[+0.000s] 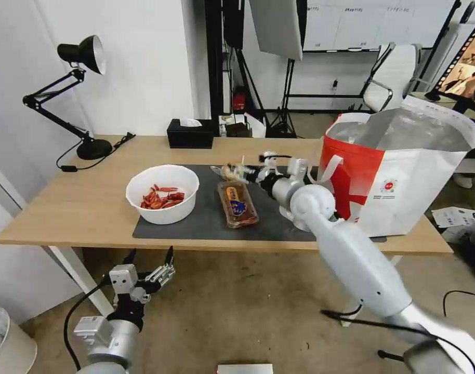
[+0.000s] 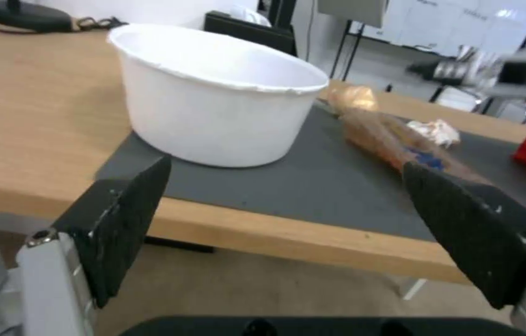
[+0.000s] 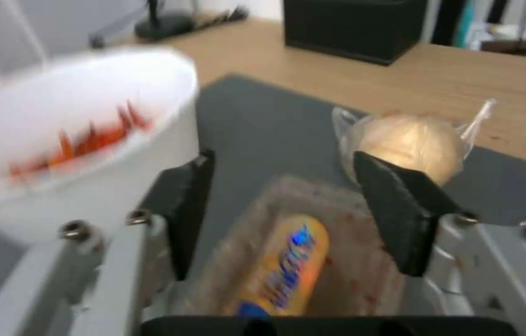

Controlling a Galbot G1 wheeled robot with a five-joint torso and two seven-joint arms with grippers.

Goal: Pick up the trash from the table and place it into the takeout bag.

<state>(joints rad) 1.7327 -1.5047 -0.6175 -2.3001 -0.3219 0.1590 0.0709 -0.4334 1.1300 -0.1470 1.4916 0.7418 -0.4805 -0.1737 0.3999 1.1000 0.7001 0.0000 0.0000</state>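
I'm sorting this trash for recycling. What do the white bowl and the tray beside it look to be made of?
The white bowl looks like thin matte plastic or coated paper: opaque, with a thin rolled rim; which one is unclear. The tray looks like thin clear glossy plastic: the mat shows through it, and an orange-and-blue label inside. The open right pincer hovers over it.

On the desk sat one white bowl [image 1: 162,193], one plastic tray [image 1: 237,203], one bagged lump [image 3: 409,144] — and one takeout bag [image 1: 404,176].
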